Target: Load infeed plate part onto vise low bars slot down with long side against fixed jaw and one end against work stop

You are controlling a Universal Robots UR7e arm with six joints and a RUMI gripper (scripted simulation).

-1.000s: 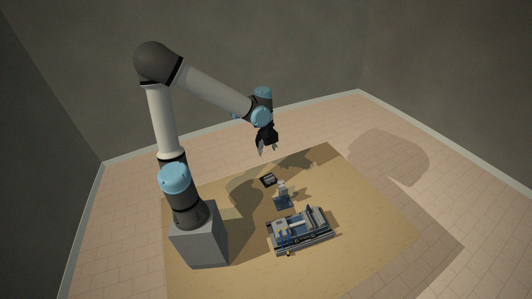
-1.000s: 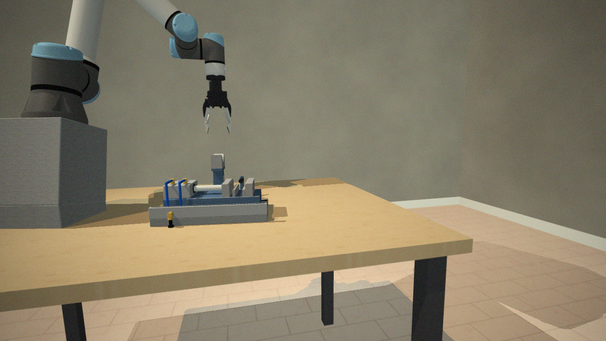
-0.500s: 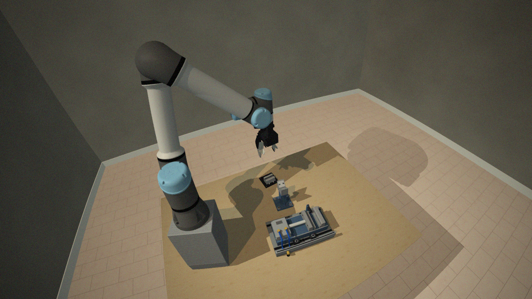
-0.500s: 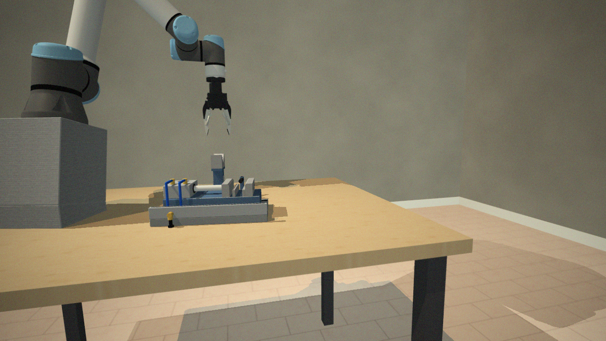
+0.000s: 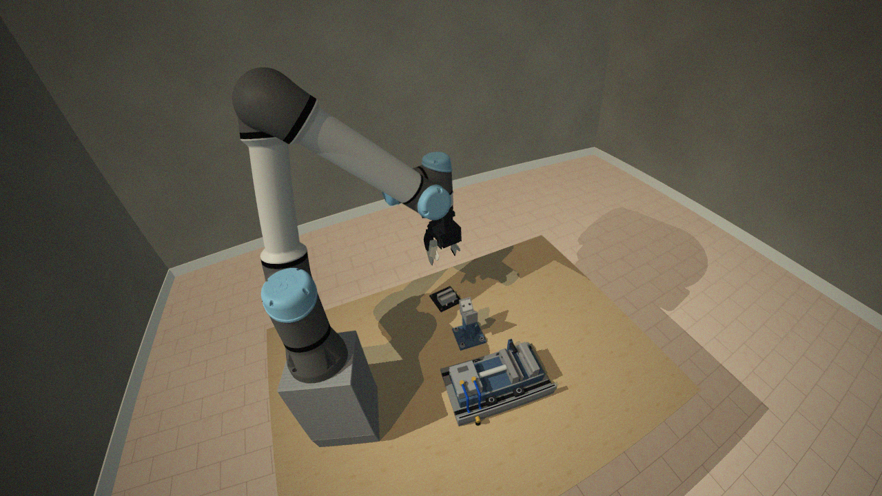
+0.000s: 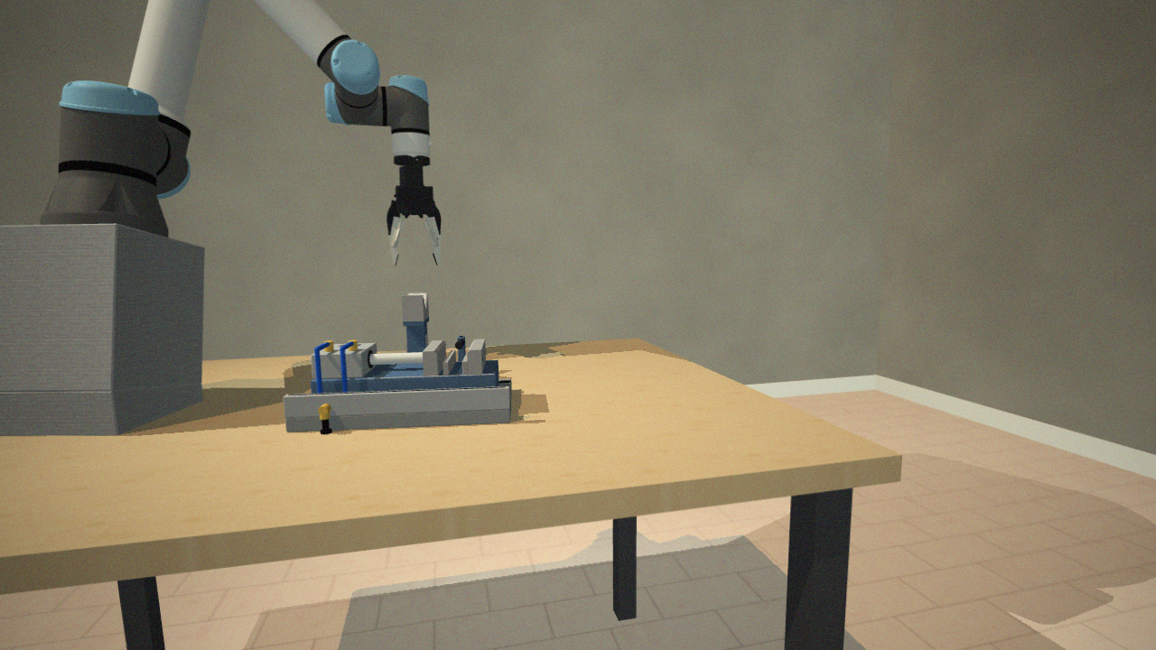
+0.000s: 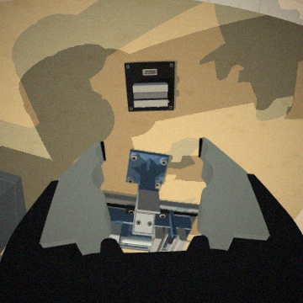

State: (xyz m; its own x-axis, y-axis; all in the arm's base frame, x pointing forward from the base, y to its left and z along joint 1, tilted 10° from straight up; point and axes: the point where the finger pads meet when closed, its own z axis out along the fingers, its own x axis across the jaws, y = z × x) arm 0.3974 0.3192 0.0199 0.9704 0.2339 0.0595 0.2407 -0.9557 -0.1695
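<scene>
The part (image 7: 150, 96) is a grey block lying on the black infeed plate, slot side up as a dark groove; it also shows in the top view (image 5: 445, 298). My gripper (image 5: 441, 252) hangs high above the table, open and empty, roughly over the plate and the V-block; it also shows in the exterior view (image 6: 414, 242) and in the wrist view (image 7: 151, 147). The vise (image 5: 498, 374) stands open nearer the table front, with its air cylinder (image 6: 347, 361) on the left. The work stop (image 6: 460, 341) sits between the jaws.
The V-block (image 5: 468, 315) stands on a blue base between the plate and the vise; it also shows in the wrist view (image 7: 146, 198). The robot's grey pedestal (image 5: 329, 395) is at the table's left. Blue hoses (image 6: 330, 363) rise from the vise's cylinder.
</scene>
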